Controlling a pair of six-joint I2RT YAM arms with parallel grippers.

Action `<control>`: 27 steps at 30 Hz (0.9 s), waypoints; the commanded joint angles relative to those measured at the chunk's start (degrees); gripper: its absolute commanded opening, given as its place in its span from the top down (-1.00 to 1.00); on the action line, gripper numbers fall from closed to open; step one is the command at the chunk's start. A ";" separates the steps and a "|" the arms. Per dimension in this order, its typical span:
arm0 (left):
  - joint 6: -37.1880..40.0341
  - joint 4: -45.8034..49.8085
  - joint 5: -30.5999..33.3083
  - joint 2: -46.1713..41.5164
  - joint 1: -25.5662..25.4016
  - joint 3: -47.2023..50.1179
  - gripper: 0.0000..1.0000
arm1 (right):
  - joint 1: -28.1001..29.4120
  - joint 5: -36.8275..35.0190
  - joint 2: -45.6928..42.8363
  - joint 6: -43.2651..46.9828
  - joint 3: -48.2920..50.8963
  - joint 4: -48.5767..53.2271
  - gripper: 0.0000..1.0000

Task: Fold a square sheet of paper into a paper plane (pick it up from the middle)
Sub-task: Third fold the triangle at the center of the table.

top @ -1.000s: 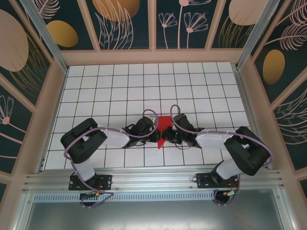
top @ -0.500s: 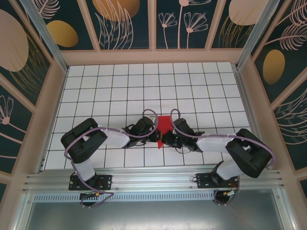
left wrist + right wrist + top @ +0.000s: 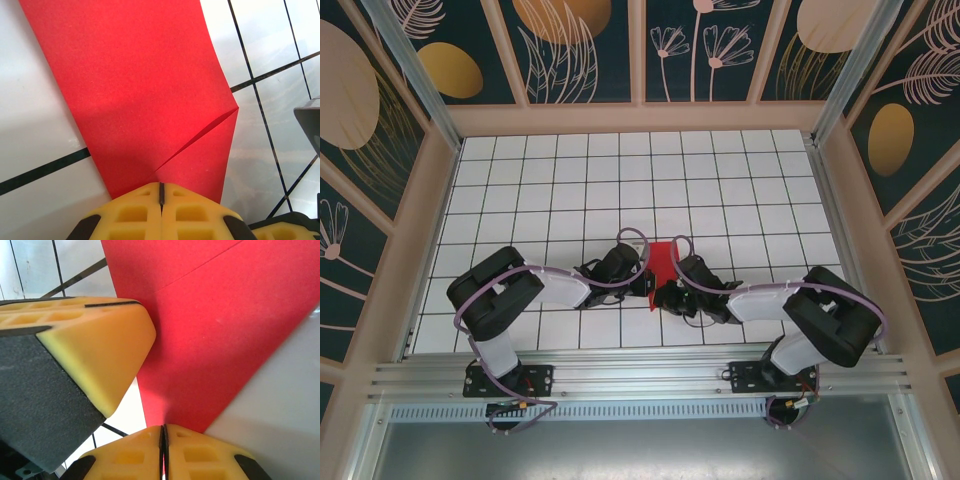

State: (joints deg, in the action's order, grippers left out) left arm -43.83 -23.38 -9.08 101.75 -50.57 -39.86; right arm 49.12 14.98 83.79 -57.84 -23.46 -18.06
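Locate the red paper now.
In the top view, the red paper sits midway across the table toward its near edge, held by the left gripper and right gripper.

White tiled table (image 3: 520,180); floral wall panels (image 3: 580,50).

A white table (image 3: 570,180), ruled into square tiles by thin black lines, carries a creased red sheet of paper (image 3: 140,90). The sheet spreads over the tiles straight ahead of the left gripper (image 3: 161,189), whose closed fingertips pinch its near edge. The right gripper (image 3: 163,430) nips another corner, with the sheet fanning ahead and to its right.
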 commanded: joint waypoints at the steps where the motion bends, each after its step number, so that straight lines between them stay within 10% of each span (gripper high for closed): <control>1: -0.30 2.15 -0.10 1.51 0.23 0.85 1.00 | 0.98 -0.37 -1.60 -0.31 -0.23 0.71 0.75; 27: -0.11 2.45 -0.32 1.29 0.20 0.57 1.00 | -2.68 -6.15 -8.93 3.85 -3.78 12.59 0.75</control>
State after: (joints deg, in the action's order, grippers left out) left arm -43.81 -23.42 -9.21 101.86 -50.57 -39.88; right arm 49.63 11.88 78.46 -56.82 -25.89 -9.91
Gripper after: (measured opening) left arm 0.043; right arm 0.124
